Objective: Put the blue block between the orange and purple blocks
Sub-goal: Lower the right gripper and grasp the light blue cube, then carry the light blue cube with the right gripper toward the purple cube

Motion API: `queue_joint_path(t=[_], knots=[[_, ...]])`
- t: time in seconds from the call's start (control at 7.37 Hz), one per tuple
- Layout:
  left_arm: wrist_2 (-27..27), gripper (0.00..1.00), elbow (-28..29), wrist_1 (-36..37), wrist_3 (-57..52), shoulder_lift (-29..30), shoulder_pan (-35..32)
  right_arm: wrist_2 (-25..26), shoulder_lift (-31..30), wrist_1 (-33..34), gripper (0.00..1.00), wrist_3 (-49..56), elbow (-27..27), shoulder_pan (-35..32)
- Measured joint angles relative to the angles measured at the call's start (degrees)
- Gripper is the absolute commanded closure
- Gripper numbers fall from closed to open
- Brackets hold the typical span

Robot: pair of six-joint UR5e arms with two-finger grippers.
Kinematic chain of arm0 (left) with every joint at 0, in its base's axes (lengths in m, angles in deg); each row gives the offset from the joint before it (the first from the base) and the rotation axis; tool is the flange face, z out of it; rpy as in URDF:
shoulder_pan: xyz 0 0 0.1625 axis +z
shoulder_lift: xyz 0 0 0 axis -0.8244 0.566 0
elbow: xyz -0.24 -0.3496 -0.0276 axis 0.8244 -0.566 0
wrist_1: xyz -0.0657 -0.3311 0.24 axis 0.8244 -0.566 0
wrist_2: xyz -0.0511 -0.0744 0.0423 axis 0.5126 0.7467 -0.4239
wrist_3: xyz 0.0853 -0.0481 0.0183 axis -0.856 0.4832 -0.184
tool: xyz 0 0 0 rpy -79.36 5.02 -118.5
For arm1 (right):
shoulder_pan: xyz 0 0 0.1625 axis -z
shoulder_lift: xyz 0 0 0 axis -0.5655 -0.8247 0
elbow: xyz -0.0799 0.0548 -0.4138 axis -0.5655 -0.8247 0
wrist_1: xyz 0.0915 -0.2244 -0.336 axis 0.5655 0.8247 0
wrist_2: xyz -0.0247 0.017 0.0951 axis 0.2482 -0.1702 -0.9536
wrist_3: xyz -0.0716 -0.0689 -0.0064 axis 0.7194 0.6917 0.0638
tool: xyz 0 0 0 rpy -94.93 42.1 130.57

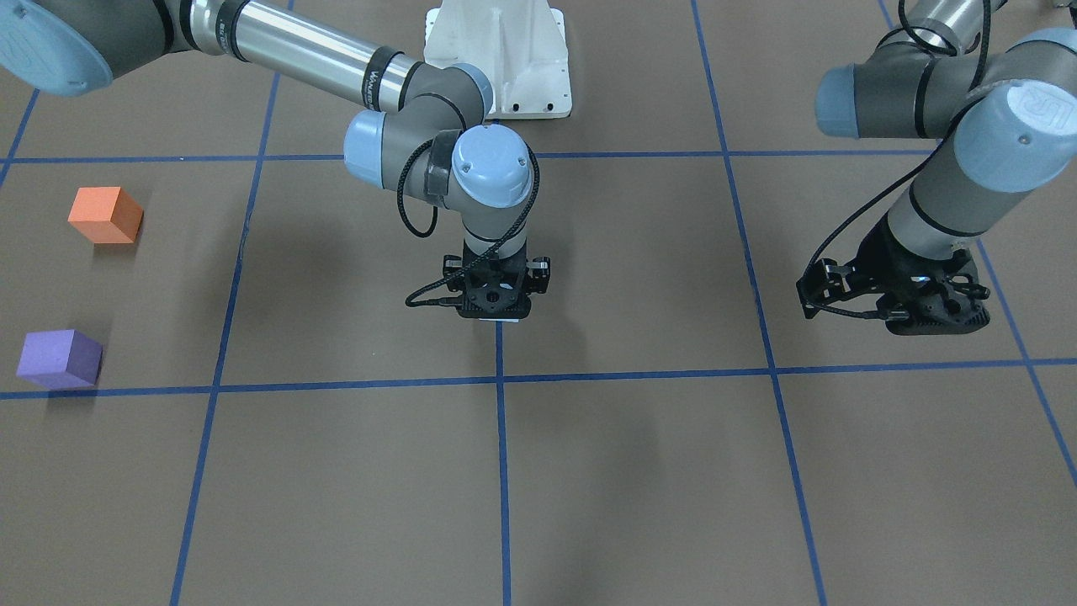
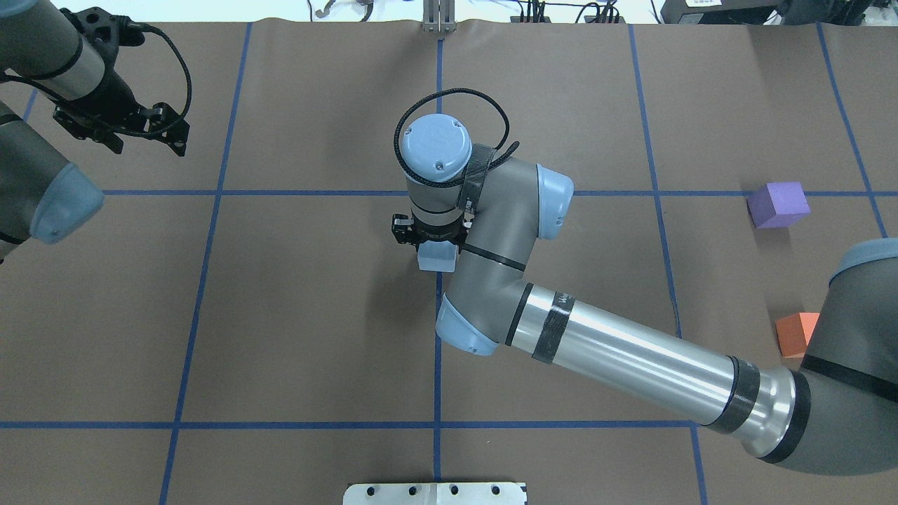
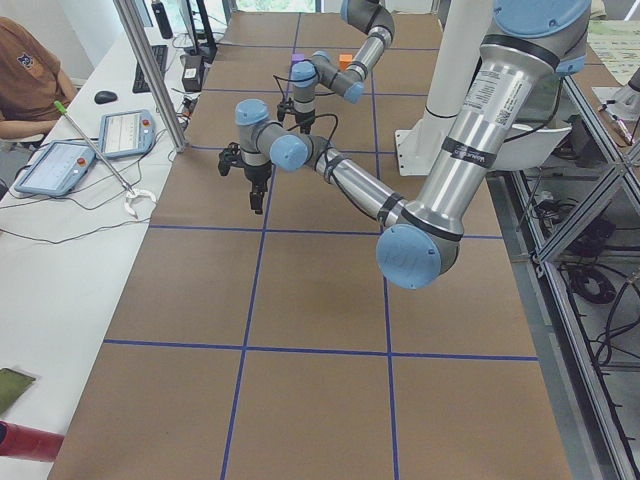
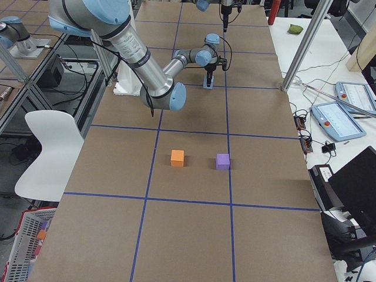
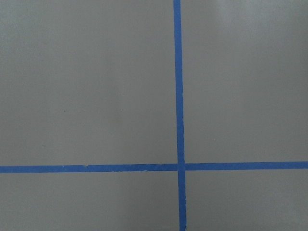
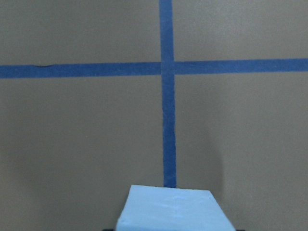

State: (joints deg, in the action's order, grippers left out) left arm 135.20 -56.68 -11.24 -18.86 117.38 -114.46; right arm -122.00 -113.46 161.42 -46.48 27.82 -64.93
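The right arm is stretched out low, its elbow bent just beside the blue block. Its wrist is turned straight down over that block. The right gripper is pointed vertically down and is still closing around the block's sides. The left arm is held well apart from the block and bent sharply. The left gripper is aimed downward; its fingers are wide open.
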Motion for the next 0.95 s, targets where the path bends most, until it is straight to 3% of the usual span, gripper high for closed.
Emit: queue_joint_path(t=[0.27, 0.41, 0.81, 0.95], knots=[[0.01, 0.00, -0.30, -0.01, 0.01, 0.06, -0.01, -0.36, -0.32, 6.00, 1.00, -0.69, 5.09, -0.38], [0.03, 0.00, -0.45, 0.00, -0.15, 0.05, -0.08, -0.90, -1.47, 11.52, 1.00, -0.54, 10.94, -1.29], [0.09, 0.00, -1.15, -0.09, -4.41, -1.03, -0.82, -2.93, -15.43, 24.48, 1.00, 8.31, 36.65, -8.42], [0.16, 0.00, -2.30, -0.38, -9.21, -3.47, -2.23, -3.53, -20.04, 25.77, 1.00, 13.75, 41.70, -11.22]])
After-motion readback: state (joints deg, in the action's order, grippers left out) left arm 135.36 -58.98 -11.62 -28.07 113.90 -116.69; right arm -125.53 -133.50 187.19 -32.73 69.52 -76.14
